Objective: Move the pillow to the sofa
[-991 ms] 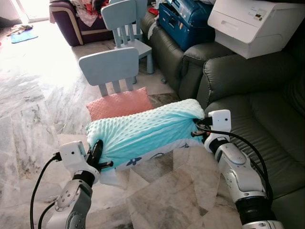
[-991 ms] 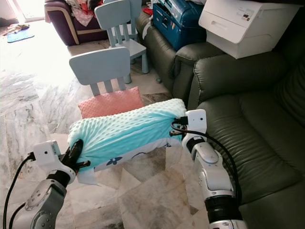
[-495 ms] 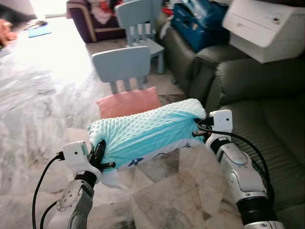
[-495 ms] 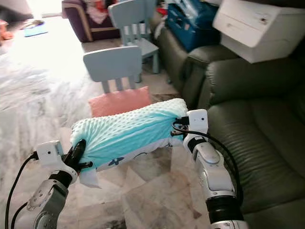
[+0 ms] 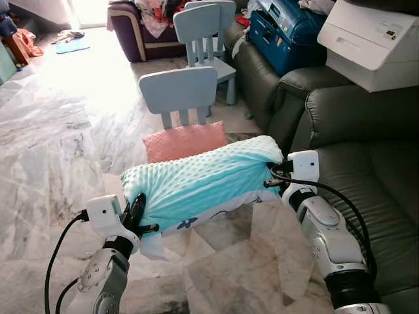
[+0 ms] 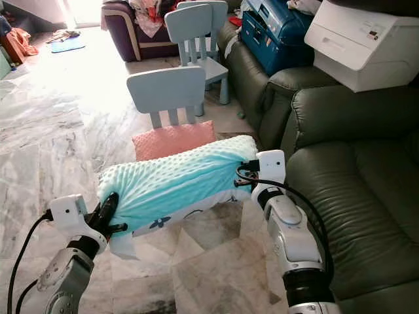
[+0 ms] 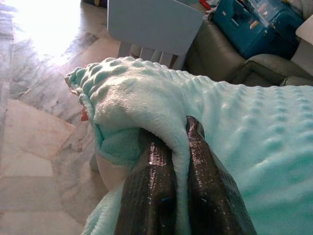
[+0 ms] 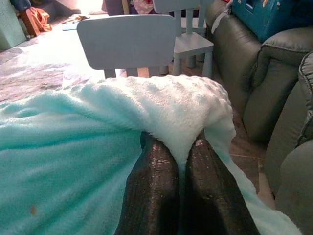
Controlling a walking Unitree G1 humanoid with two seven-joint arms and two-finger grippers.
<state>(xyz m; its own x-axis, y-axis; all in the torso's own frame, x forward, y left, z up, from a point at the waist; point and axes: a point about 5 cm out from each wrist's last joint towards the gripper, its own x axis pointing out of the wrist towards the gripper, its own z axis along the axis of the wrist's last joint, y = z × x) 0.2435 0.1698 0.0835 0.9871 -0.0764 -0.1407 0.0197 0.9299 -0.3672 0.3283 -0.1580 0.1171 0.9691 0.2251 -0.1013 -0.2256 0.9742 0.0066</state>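
A long mint-green dotted pillow [image 5: 200, 180] with a white floral underside hangs in the air between my two arms, above the marble floor. My left gripper [image 5: 137, 208] is shut on the pillow's left end, and its black fingers [image 7: 152, 171] pinch a fold of the fleece. My right gripper [image 5: 270, 171] is shut on the pillow's right end, where its fingers [image 8: 156, 171] squeeze the bunched cover. The dark green leather sofa [image 5: 366, 170] stands directly to the right, with its seat cushion [image 6: 353, 190] bare.
A pink cushion [image 5: 184, 140] lies behind the pillow, on the seat of a pale blue child's chair [image 5: 179, 91]; a second such chair [image 5: 203, 26] stands farther back. A white storage box and a blue case [image 5: 288, 33] sit on the sofa's far part.
The camera view has swung, so the whole scene has shifted right. Both grippers keep their hold on the pillow in the same pose.
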